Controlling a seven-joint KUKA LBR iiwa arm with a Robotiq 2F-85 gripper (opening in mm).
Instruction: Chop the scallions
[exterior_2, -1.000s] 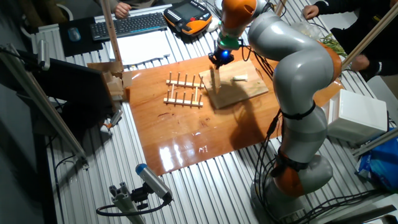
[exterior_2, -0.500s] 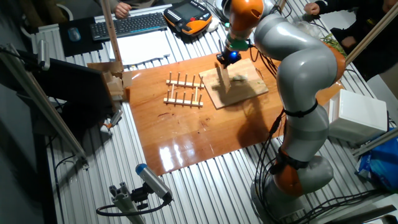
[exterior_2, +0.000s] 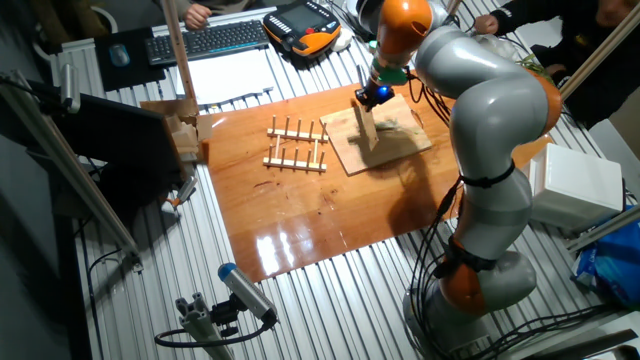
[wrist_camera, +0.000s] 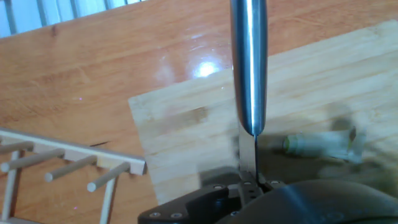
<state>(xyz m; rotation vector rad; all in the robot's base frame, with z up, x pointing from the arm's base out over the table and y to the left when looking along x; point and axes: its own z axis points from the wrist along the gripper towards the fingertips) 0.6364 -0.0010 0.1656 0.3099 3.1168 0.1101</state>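
A short pale scallion piece (wrist_camera: 317, 144) lies on the wooden cutting board (wrist_camera: 186, 137), to the right of the blade. My gripper (wrist_camera: 249, 183) is shut on a knife (wrist_camera: 249, 62), whose steel blade points straight down over the board. In the fixed view my gripper (exterior_2: 372, 93) hangs over the board (exterior_2: 345, 152) with the knife (exterior_2: 367, 125) pointing down at it. There the scallion shows beside the blade, in shadow.
A wooden peg rack (exterior_2: 295, 145) lies left of the board, close to it in the hand view (wrist_camera: 62, 163). A keyboard (exterior_2: 205, 40) and a teach pendant (exterior_2: 300, 25) are behind. A white box (exterior_2: 585, 185) stands at the right. People's hands reach in at the back right.
My gripper with the knife has moved right and toward the back across the board, from its left part to over its middle.
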